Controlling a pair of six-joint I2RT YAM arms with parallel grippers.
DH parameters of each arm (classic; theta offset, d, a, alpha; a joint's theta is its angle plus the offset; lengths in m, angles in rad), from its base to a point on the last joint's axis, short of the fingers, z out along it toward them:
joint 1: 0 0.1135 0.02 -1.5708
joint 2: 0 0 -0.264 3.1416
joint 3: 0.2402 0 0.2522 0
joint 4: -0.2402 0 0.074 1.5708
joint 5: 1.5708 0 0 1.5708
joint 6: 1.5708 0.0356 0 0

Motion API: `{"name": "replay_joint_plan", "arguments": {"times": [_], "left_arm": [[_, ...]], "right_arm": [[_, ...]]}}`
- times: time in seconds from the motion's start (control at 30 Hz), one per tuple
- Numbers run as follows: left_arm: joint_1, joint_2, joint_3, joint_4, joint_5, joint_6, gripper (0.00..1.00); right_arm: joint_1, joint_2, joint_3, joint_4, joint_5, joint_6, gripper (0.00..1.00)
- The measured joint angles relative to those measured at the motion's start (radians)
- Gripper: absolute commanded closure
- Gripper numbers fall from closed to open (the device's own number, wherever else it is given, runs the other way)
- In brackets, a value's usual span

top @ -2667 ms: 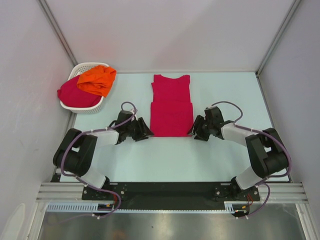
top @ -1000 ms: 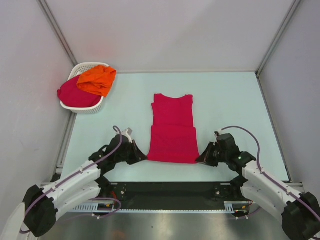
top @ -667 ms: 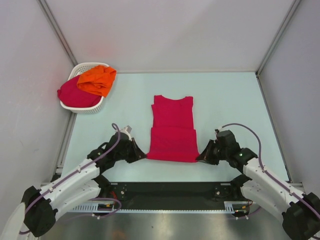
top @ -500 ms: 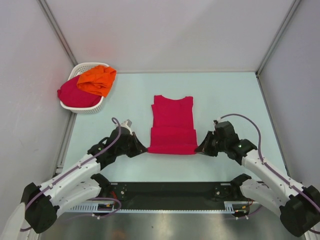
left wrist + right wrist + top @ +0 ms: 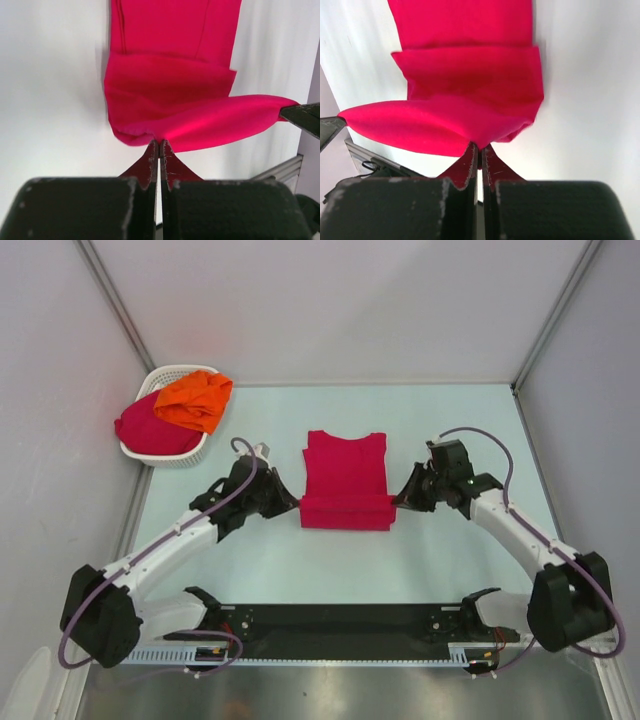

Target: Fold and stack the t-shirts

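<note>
We see a crimson-pink t-shirt (image 5: pixel 345 465) of soft, matte fabric lying near the middle of the pale, smooth table (image 5: pixel 460 430), with its collar end toward the far wall. The sleeves are folded in, so the outline is a narrow rectangle with straight side edges. The near hem end is raised off the table and doubled back toward the body. It forms a rounded, sagging roll across the full width.

The left gripper (image 5: pixel 292 504) is clamped on the near left corner of this raised fold. In the left wrist view its fingers (image 5: pixel 149 160) stand pressed together, with only a thin layer of cloth between the tips. The right gripper (image 5: pixel 398 502) is clamped in the same way on the near right corner. Its fingers (image 5: pixel 468 162) meet on the fabric edge. The cloth hangs slack between the two grips.

Bare table surface lies on both sides of the shirt, and between the collar and the far wall. The white slotted basket (image 5: pixel 172 371) stands at the far left corner, beside the left wall and well apart from the shirt. It holds a bunched orange t-shirt (image 5: pixel 195 400) lying on a second crimson t-shirt (image 5: pixel 148 430). Both arms reach inward from the near edge, their elbows close to the side walls.
</note>
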Motion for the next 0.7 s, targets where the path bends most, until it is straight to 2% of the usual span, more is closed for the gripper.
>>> {"name": "replay_joint_plan", "arguments": {"times": [0.37,0.7], "left_arm": [[0.094,0.253,0.222,0.044,0.002,0.106,1.00],[0.143,0.423,0.353,0.076,0.031,0.150,1.00]], "right_arm": [[-0.061,0.315,0.293,0.037,-0.035,-0.100,1.00],[-0.086,0.498,0.427,0.045,-0.056,-0.127,1.00]]}}
